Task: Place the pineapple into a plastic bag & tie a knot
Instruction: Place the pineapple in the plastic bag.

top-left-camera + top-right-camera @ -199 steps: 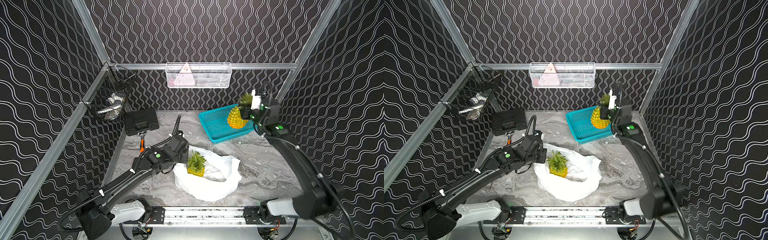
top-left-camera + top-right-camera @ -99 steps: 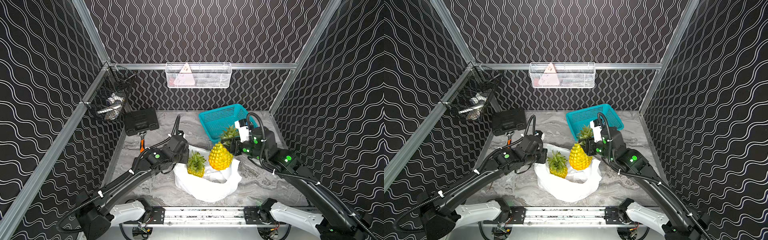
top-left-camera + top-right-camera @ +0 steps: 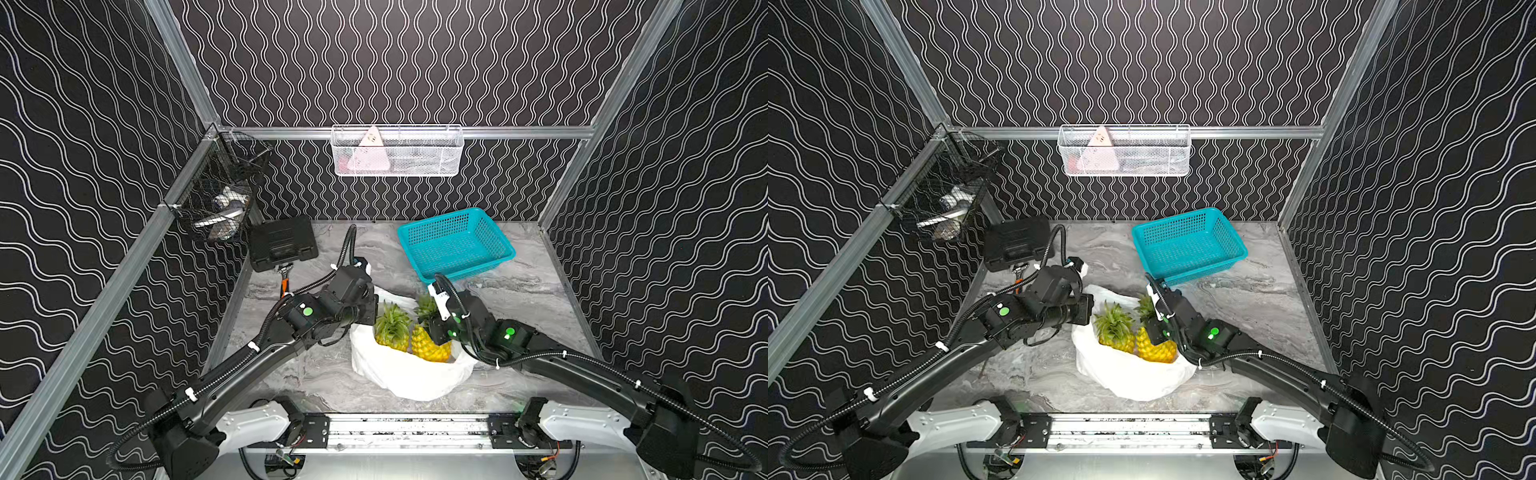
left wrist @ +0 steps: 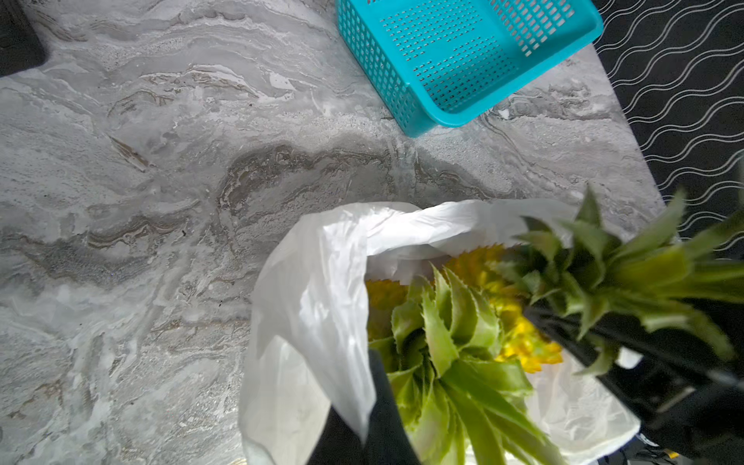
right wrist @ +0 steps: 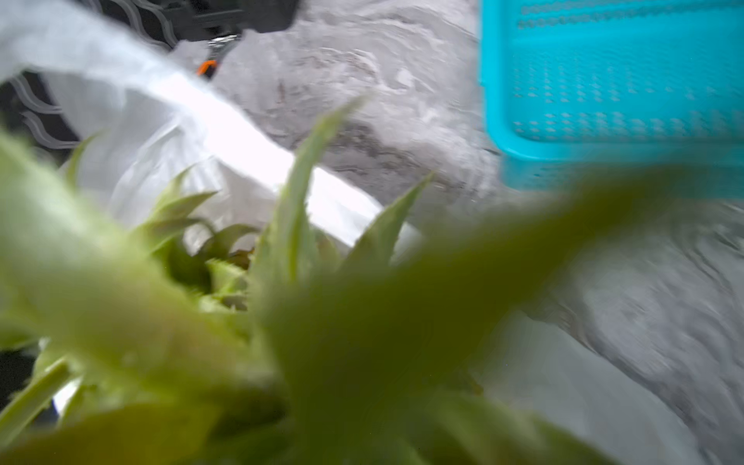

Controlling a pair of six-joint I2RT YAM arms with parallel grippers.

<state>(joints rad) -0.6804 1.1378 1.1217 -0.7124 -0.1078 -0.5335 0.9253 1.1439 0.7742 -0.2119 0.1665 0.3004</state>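
The white plastic bag [image 3: 409, 374] lies open on the marble table in both top views, its mouth facing up. One pineapple [image 3: 390, 328] stands inside it. My left gripper [image 3: 371, 316] is shut on the bag's left rim [image 4: 314, 290], holding it up beside that green crown [image 4: 443, 342]. My right gripper [image 3: 437, 332] is shut on a second pineapple [image 3: 430, 349] just under its crown, with the yellow body down in the bag's mouth next to the first. In the right wrist view blurred green leaves [image 5: 322, 322] hide the jaws.
An empty teal basket [image 3: 455, 245] sits behind the bag at the back right. A black case [image 3: 282, 247] and an orange-handled tool [image 3: 284, 284] lie at the back left. A black wire basket [image 3: 220, 199] hangs on the left wall, a white mesh basket [image 3: 397, 151] on the back wall.
My right arm has carried the second pineapple from the teal basket forward and down into the bag's mouth. The left gripper has kept its hold on the rim.
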